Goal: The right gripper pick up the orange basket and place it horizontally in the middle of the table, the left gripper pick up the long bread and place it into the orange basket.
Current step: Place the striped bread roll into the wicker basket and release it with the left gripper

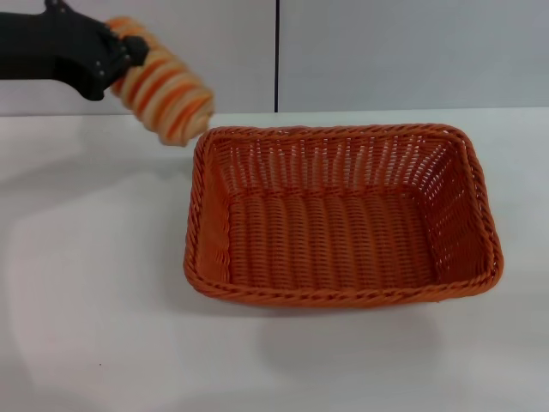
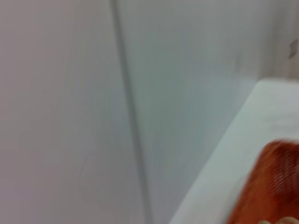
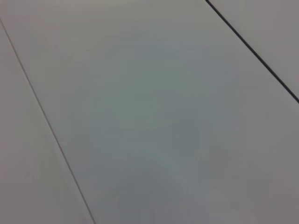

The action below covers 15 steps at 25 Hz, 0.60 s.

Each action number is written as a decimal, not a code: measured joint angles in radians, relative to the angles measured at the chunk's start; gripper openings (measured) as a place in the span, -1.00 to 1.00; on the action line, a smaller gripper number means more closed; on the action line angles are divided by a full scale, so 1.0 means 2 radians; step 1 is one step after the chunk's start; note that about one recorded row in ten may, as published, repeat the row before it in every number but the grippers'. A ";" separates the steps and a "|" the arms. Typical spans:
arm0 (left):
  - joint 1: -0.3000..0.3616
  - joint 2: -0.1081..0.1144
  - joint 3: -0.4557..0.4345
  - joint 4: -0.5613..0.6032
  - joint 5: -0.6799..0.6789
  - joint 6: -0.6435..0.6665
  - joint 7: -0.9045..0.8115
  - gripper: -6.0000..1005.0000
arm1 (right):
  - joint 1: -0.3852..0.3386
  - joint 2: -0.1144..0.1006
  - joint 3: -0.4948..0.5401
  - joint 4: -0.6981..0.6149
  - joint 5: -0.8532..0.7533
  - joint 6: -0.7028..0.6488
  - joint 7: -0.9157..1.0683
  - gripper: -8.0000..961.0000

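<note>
The orange basket [image 1: 343, 215] lies lengthwise across the middle of the white table [image 1: 86, 300], open side up and empty. In the head view my left gripper [image 1: 120, 58] is at the upper left, shut on the long bread [image 1: 163, 86]. The striped loaf hangs in the air, tilted down toward the basket's far left corner, just outside its rim. A blurred piece of the orange basket [image 2: 275, 186] shows in the left wrist view. My right gripper is out of view.
A pale grey wall [image 1: 386, 51] with a dark vertical seam [image 1: 276, 56] stands behind the table. Bare tabletop stretches left of and in front of the basket. The right wrist view shows only grey panels with seams [image 3: 252, 49].
</note>
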 joint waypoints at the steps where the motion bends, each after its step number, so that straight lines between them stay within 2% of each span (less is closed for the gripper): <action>1: 0.000 0.000 0.000 0.000 0.000 0.000 0.000 -0.99 | 0.000 0.000 0.000 0.000 0.000 -0.001 0.000 0.30; 3: -0.005 -0.001 -0.014 0.004 -0.035 0.038 -0.013 -0.99 | 0.002 0.001 -0.001 0.000 0.000 -0.003 0.000 0.30; 7: 0.005 -0.002 -0.003 0.005 -0.088 0.056 -0.021 -0.99 | 0.005 0.001 -0.003 0.000 0.000 -0.007 0.000 0.30; 10: 0.020 -0.004 0.031 0.001 -0.126 0.057 -0.022 -0.99 | 0.009 0.002 -0.004 0.000 0.000 -0.010 0.000 0.30; 12: 0.032 -0.004 0.067 0.000 -0.149 0.046 -0.019 -0.99 | 0.012 0.002 -0.004 0.000 0.000 -0.012 0.001 0.30; 13: 0.041 -0.004 0.099 0.000 -0.166 0.033 -0.014 -0.99 | 0.014 0.002 -0.004 0.000 0.000 -0.014 0.001 0.30; 14: 0.041 -0.004 0.099 0.000 -0.166 0.033 -0.014 -0.99 | 0.014 0.002 -0.004 0.000 0.000 -0.014 0.001 0.30; 15: 0.046 -0.004 0.118 -0.001 -0.176 0.022 -0.009 -0.99 | 0.015 0.002 -0.004 0.000 0.000 -0.014 0.001 0.30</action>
